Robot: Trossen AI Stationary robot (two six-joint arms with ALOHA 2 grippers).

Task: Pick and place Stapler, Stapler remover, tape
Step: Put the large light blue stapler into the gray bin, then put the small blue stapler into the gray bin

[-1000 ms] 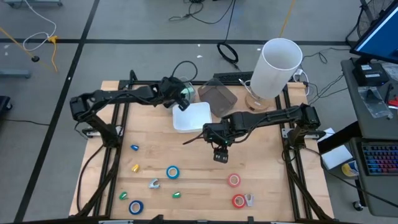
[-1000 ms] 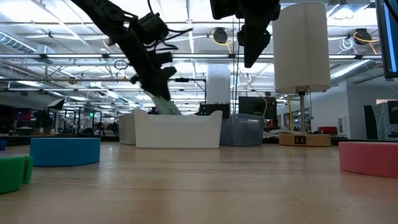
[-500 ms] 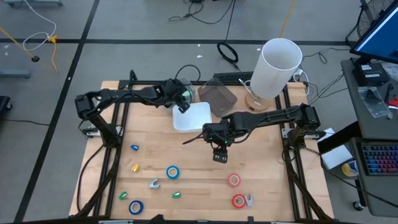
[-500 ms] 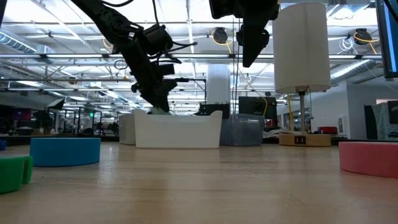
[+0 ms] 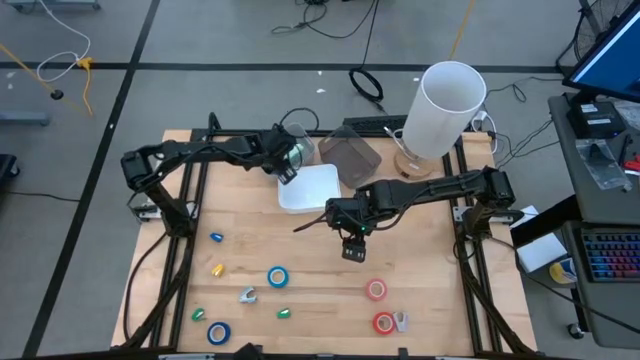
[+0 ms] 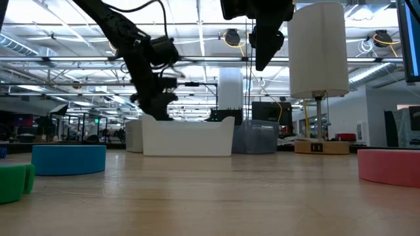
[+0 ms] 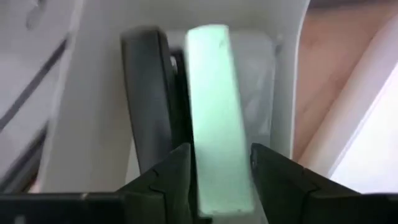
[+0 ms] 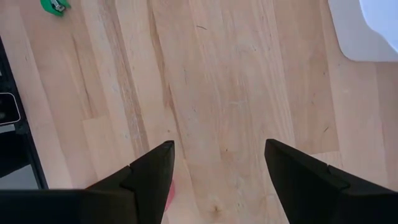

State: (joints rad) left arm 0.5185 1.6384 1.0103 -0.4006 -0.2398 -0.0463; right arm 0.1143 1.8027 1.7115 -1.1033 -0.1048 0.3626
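My left gripper is at the far left corner of the white tray, opening around a pale green stapler with a dark part beside it. In the low view the tray wall hides the stapler. My right gripper hangs open above bare wood near the tray, touching nothing. Two blue tape rolls and two red/pink ones lie flat near the near edge. Silvery staple removers lie beside them. My left gripper is releasing the stapler's pale green bar at its near end from between the two fingers, which lie along it. The stapler is down inside the clear box behind and left of the white tray. Whether it rests there yet, I cannot tell.
A tall white cylinder on a wooden base and a clear dark box stand at the far edge behind the tray. Small yellow, green and blue lumps lie on the near left. Bare wood lies under my right gripper.
My left gripper has moved a little toward the table's left edge along the tray's far left corner, and in the low view it has tipped more upright. The stapler's green tip, seen above the tray wall a second ago, has dropped behind it.
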